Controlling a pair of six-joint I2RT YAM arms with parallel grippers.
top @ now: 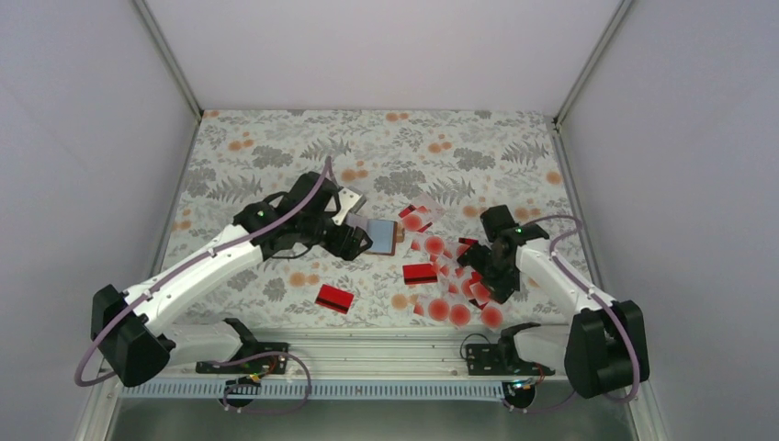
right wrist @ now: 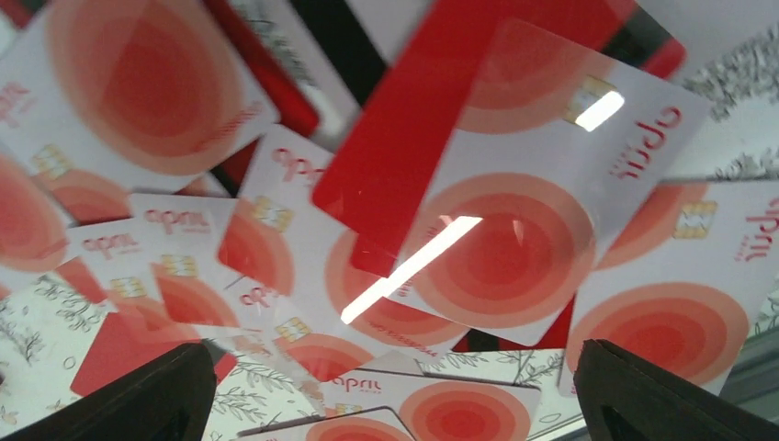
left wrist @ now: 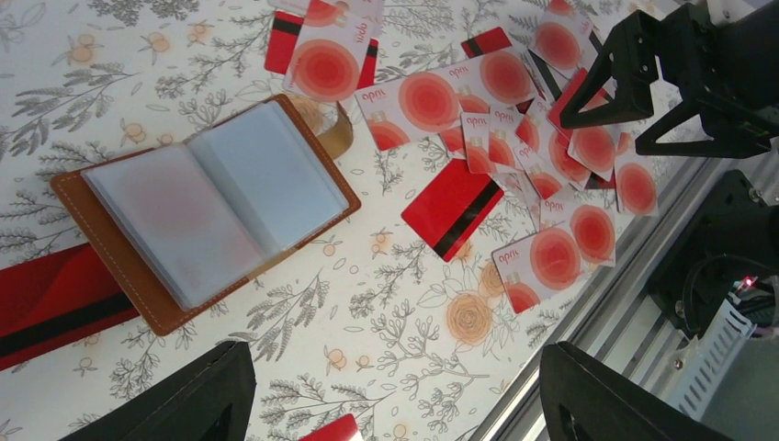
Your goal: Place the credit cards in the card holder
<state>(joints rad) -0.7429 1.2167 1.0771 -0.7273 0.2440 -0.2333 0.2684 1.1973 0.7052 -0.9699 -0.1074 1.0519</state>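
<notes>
**On the floral table: one holder, two arms, a heap of cards**

Across the flower-printed table [top: 276, 147] two arms reach in, one from each side. The left gripper [left wrist: 404, 404] hangs with its jaws wide and nothing between them. Below it the single card holder [left wrist: 211, 207] lies open near the table's middle, pale pages up. The right gripper [right wrist: 404, 395], jaws spread even wider and empty, hovers close over the heap of credit cards [left wrist: 514, 138] to the right of the holder.

The cards overlap too much for an exact count. The left wrist view shows at least ten whitish ones with red dots and at least five red striped ones. One striped card [left wrist: 55, 308] lies against the holder's edge.

The top view shows one red card [top: 334, 299] whole, lying apart near the front rail [top: 386, 340], while the left arm there hides the holder's left part. Lettering and chips on the cards are lost in the top view but show in both wrist views.
</notes>
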